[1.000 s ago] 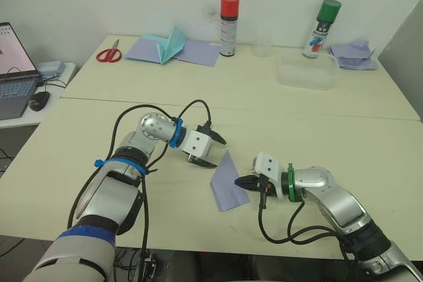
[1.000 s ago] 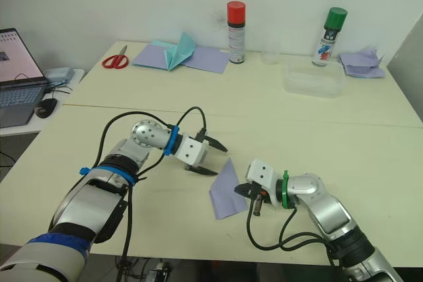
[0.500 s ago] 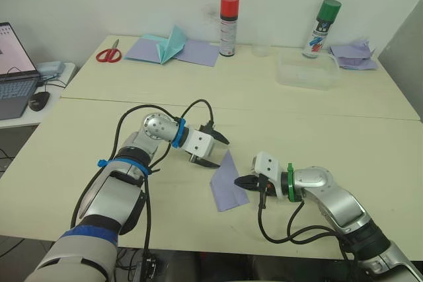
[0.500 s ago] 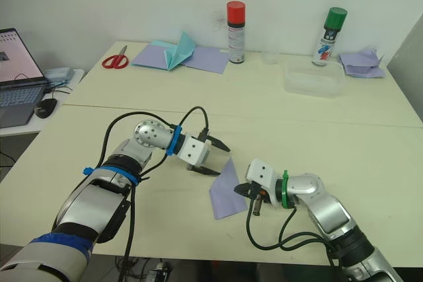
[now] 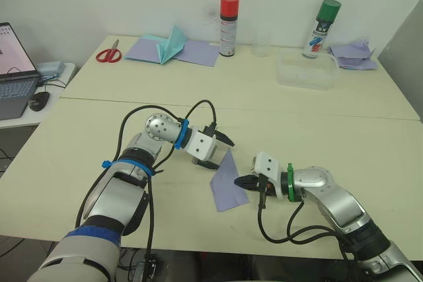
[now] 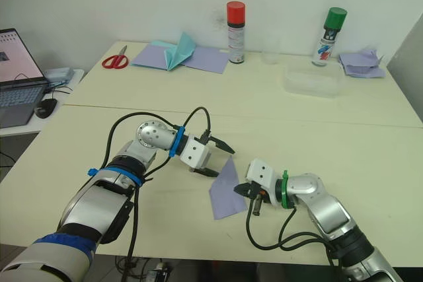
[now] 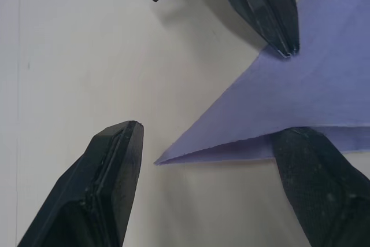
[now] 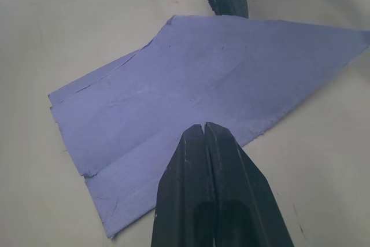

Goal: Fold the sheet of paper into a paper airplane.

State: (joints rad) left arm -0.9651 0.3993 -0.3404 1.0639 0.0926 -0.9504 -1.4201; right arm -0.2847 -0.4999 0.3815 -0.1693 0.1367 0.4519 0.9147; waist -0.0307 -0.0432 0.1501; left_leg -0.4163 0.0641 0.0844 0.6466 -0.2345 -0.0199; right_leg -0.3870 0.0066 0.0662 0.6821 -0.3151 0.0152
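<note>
Your left pincer (image 5: 223,150) has crept closer to the paper airplane's (image 5: 227,182) tip since a second ago.
Its fingers are spread, straddling the pointed tip on the tabletop (image 5: 317,130); your right pincer (image 5: 240,181) is pressed together on the wedge's side edge, pinning it flat.

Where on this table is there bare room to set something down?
Bare patches: the near left corner beside the left gripper, and the middle strip between the folded purple paper and the clear plastic tub. The back edge is crowded: scissors, teal paper plane, two spray cans.
</note>
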